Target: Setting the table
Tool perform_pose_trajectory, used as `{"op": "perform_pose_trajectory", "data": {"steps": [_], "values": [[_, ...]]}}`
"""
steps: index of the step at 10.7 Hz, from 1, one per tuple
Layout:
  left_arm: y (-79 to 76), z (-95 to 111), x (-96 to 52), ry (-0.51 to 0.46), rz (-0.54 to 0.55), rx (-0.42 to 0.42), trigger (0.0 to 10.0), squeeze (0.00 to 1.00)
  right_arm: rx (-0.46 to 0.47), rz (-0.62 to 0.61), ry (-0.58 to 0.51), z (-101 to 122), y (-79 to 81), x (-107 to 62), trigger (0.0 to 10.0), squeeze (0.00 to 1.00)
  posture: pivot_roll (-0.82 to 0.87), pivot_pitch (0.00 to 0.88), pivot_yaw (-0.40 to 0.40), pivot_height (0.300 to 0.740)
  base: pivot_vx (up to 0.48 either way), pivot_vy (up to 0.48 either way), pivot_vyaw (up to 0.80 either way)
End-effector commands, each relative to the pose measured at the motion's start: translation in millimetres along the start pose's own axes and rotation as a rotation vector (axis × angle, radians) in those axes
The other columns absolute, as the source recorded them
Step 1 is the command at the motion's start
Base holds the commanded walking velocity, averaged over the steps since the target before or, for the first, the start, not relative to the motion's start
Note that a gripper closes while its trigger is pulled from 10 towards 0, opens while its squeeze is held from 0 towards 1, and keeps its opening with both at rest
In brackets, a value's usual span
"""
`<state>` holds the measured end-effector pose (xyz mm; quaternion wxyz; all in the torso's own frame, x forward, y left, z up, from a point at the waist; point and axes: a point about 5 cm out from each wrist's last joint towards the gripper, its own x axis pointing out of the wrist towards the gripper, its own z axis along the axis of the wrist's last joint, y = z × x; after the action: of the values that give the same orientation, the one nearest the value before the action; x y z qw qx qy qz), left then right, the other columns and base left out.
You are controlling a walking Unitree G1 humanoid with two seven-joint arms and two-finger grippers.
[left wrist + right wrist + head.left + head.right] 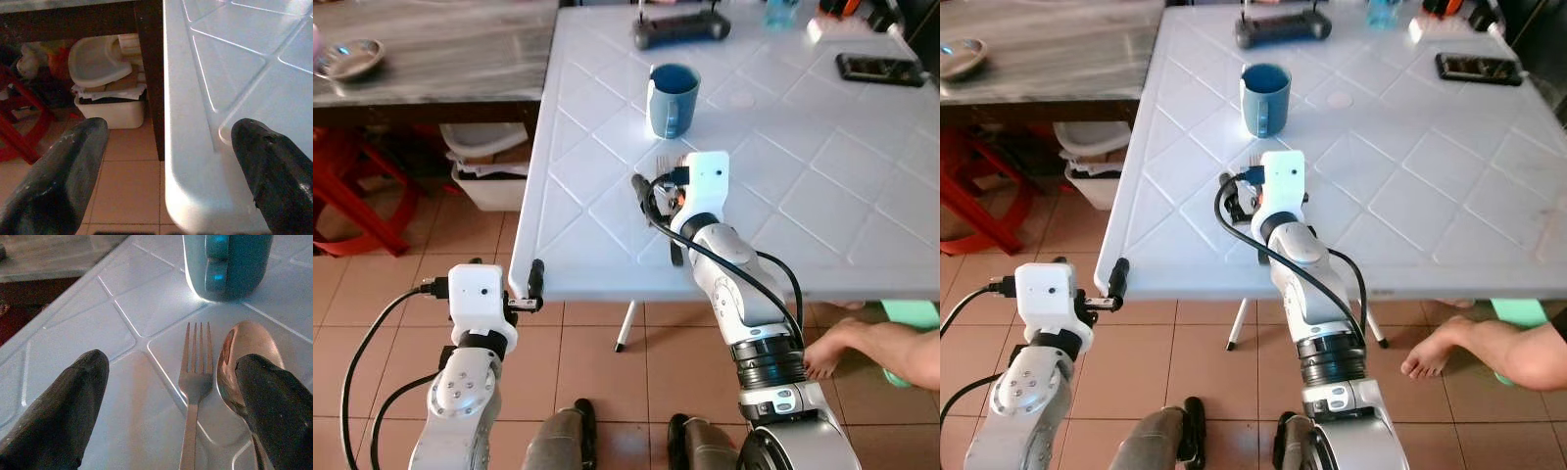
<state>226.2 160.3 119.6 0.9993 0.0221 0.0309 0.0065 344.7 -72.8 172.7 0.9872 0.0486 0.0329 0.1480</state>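
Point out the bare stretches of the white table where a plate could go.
Free: the white table right of the right hand, below the phone, and its left edge beside the blue mug. Crowded: the far edge, and the fork and spoon near the mug.

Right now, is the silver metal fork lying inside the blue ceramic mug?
No, the silver metal fork lies flat on the white plastic table beside a shiny spoon, in front of the blue ceramic mug.

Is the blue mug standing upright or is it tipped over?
Upright. The mug stands on its base on the white table, its round opening facing up, beyond the fork and spoon.
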Motion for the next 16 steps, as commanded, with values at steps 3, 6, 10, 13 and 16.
{"op": "perform_pose_trajectory", "data": {"steps": [3,6,10,13,16], "values": [[2.6,1,-3.1,0.012,-0.009,0.018,10.0,0.00,0.028,0.006,0.040,-5,3.8,1.0,10.0,0.00,0.09,0.278,0.067,0.740,0.000,0.000,0.00],[1.9,3,-1.8,0.011,-0.010,0.015,10.0,0.00,0.035,0.029,0.042,0,9.3,0.4,10.0,0.00,0.09,0.270,0.059,0.740,0.000,0.000,0.00],[3.2,3,-1.0,0.008,-0.010,0.013,10.0,0.00,0.058,0.020,0.050,1,9.0,-11.4,10.0,0.00,0.09,0.264,0.055,0.740,0.000,0.000,0.00],[0.4,3,0.1,0.009,-0.023,0.007,10.0,0.00,0.079,0.026,0.075,1,12.7,-16.0,10.0,0.00,0.08,0.268,0.063,0.740,0.000,0.000,0.00],[-0.5,2,0.5,0.013,-0.030,0.004,10.0,0.00,0.047,0.049,0.226,-24,11.8,-17.5,0.0,0.00,0.08,0.271,0.061,0.740,0.000,0.000,0.00]]}}
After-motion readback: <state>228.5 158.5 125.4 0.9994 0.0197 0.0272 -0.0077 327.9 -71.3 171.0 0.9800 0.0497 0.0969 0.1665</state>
